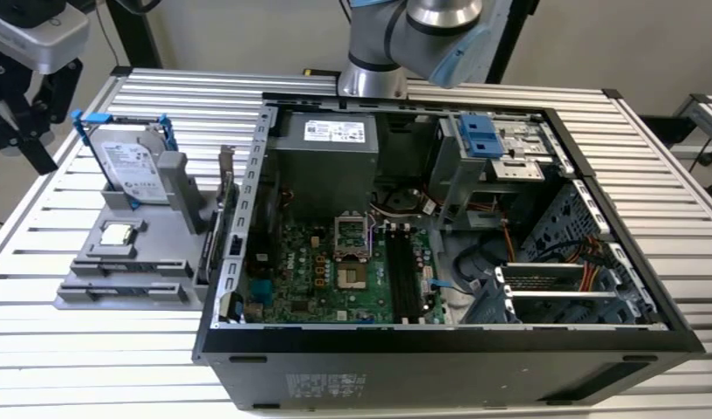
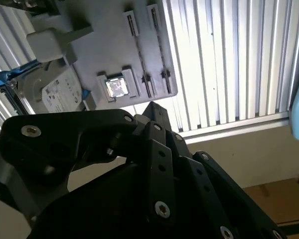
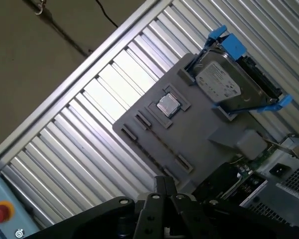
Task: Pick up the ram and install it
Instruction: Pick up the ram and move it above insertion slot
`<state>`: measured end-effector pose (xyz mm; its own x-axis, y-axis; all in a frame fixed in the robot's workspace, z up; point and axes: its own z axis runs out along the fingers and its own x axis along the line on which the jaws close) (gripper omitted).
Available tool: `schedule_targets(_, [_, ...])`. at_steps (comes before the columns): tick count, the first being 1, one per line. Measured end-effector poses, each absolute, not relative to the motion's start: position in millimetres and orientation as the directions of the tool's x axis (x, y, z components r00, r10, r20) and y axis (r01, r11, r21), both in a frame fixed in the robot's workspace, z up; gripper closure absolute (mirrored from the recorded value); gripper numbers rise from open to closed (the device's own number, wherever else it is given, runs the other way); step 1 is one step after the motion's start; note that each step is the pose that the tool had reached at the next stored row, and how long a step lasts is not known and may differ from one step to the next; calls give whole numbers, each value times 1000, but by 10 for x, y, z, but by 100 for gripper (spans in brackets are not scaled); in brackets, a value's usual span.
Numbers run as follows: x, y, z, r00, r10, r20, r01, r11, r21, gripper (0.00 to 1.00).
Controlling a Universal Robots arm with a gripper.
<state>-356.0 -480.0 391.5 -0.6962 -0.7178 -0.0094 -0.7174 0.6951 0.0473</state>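
- Up close in the first wrist view, the black robot gripper [image 3: 165, 184] has its jaws drawn together at the tips, with nothing seen between them.
- Beyond it lies the ribbed aluminium worktop [image 3: 89, 144], which carries a flat grey moulded parts fixture [image 3: 199, 144].
- A small square silver processor chip [image 3: 167, 104] sits in a recess near the fixture's middle.
- Next along, a silver hard drive in a blue-handled frame [image 3: 224, 84] stands on edge in the fixture's brackets.
- The ram, two thin circuit-board sticks [image 3: 251, 167], stands in the two long narrow holders on the fixture. It is seen nearly edge-on, so its chips cannot be made out. It is outside the case and not in the gripper.
- Farthest off, in the exterior view, the open black tower computer case [image 1: 449, 358] lies on its side on the worktop, with the green motherboard [image 1: 321, 262] exposed (the fixture is at the exterior view's left of it).
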Motion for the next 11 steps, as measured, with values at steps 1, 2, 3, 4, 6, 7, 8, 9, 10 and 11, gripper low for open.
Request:
schedule_targets(1, [-3561,-4800,3915,-687,-726,-9,-726,686,47,100])
schedule_targets(2, [-3561,-4800,3915,-678,-735,-9,-734,677,47,100])
schedule_targets(3, [-3561,-4800,3915,-670,-743,-9,-742,669,47,100])
schedule_targets(4, [-3561,-4800,3915,-661,-750,-9,-750,660,47,100])
schedule_targets(6, [-3561,-4800,3916,-647,-763,-9,-762,646,47,100])
schedule_targets(7, [-3561,-4800,3916,-639,-769,-9,-769,638,47,100])
schedule_targets(8, [-3561,-4800,3916,-631,-776,-9,-775,630,47,100])
schedule_targets(9, [-3561,-4800,3916,-622,-783,-9,-782,621,47,100])
schedule_targets(10, [-3561,-4800,3916,-614,-790,-9,-789,613,47,100])
schedule_targets(11, [-3561,-4800,3916,-604,-797,-9,-796,603,47,100])
